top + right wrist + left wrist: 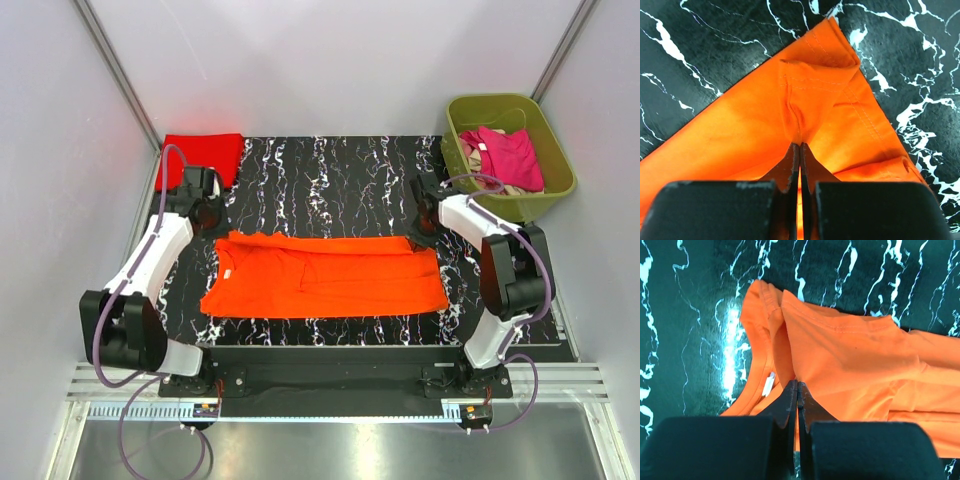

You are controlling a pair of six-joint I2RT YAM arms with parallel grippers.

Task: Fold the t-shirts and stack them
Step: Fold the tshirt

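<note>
The orange t-shirt (pixel 325 275) lies spread across the middle of the table (pixel 330 165). The left gripper (pixel 796 386) pinches its fabric beside the collar (pixel 762 320); the right gripper (pixel 800 146) pinches the far hem corner. Raise both ends together and keep the edge taut (uneven lift skews the fold). The collar tag (pixel 769 384) is white, with no legible writing.

Left arm (pixel 150 255): white shell links, black joint housings.
Right arm (pixel 468 215): the same white shells, bulkier black blocks at the joints.
Left hand (pixel 797 384): black, two tapering fingers on matte square blocks.
Right hand (pixel 800 147): black, block edges scuffed pale.
Cables (pixel 96 345): lilac-grey loops along each arm.
Bases (pixel 215 380): black bolted plates.
</note>
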